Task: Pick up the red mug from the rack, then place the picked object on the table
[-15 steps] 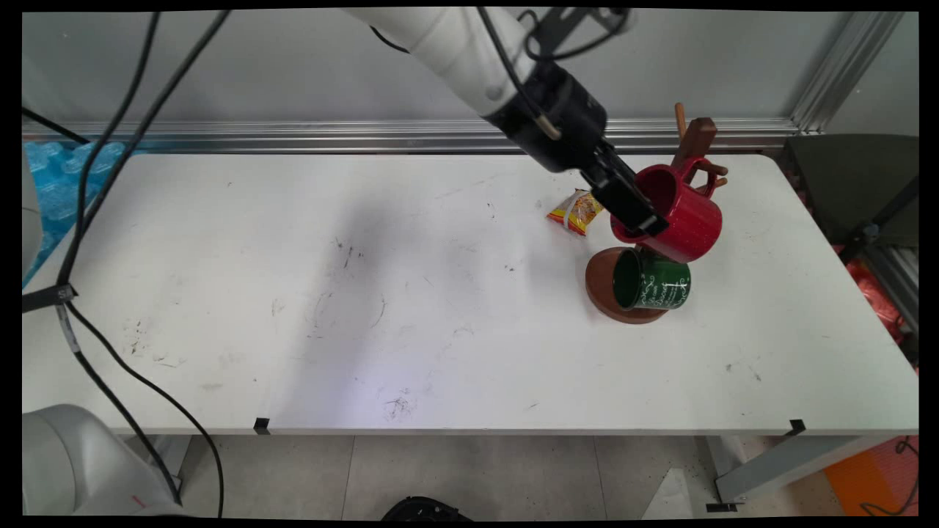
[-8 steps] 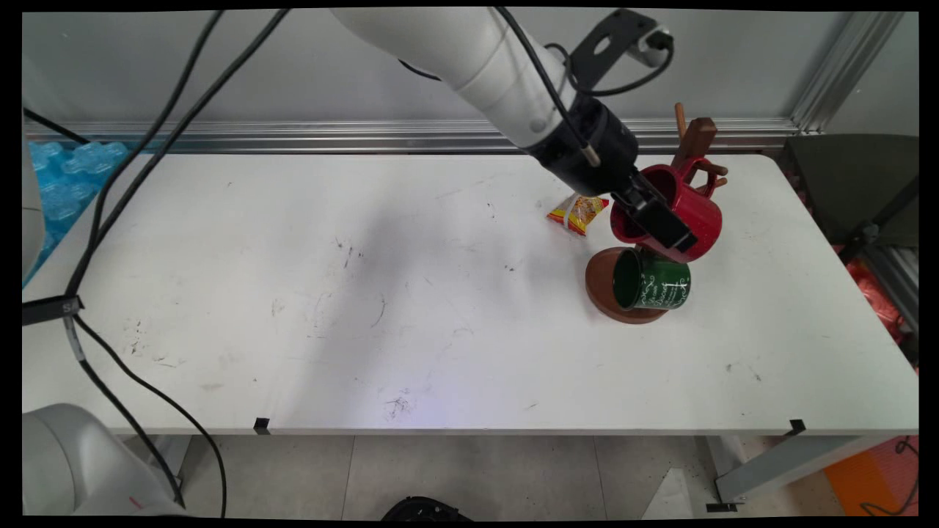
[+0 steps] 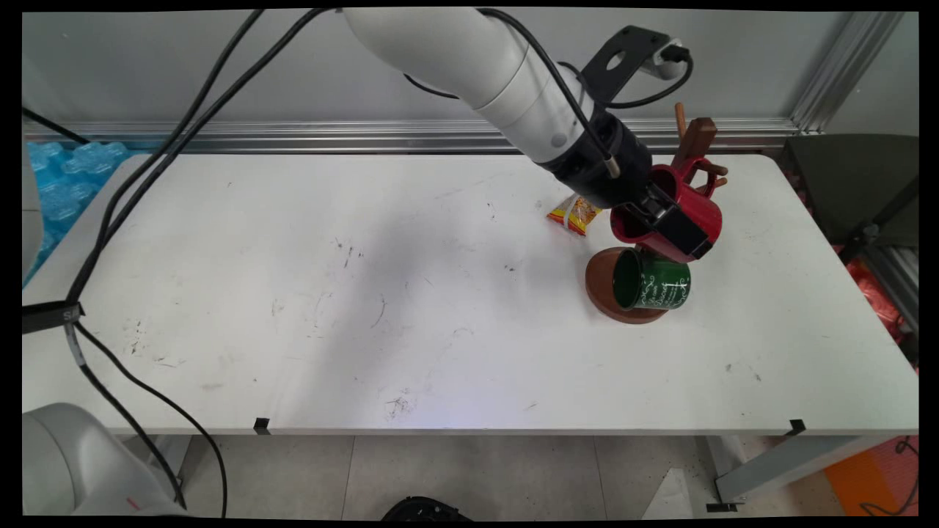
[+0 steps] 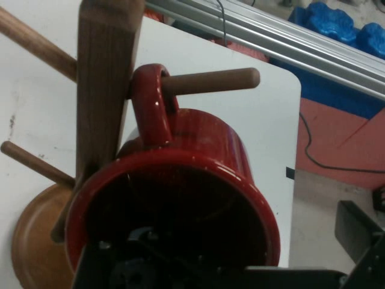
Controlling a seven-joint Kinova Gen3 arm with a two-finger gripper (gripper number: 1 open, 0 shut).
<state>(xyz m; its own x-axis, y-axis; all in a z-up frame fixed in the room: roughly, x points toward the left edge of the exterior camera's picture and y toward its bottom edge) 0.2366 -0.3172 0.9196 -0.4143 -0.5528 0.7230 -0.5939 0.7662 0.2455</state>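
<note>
**Red mug on the tree peg, gripper at its rim**

Your gripper (image 3: 671, 226) is at the red mug (image 3: 697, 209), which hangs by its handle on a peg (image 4: 207, 80) of the wooden mug tree (image 3: 695, 143) at the table's (image 3: 293, 293) far right. One finger (image 3: 678, 229) lies along the mug's outer wall and the linkage sits at the mouth, so the fingers appear to straddle the rim; you cannot tell from either view whether they are actually clamped on it.

The mug's long axis lies tilted, mouth facing left and toward the far side, base away from the post. From the hand view you look straight into the dark mouth, the loop handle threaded over the round peg above it.

The mug is glossy, smooth enamel with a rolled lip (highlights run along the handle). The tree is brown wood: a flat squared post, round dowel pegs, a disc base (image 3: 603, 282). A green mug (image 3: 651, 280) with white lettering hangs lower, mouth left. A crinkled yellow-and-red packet (image 3: 574, 213) lies just beside the arm.
</note>
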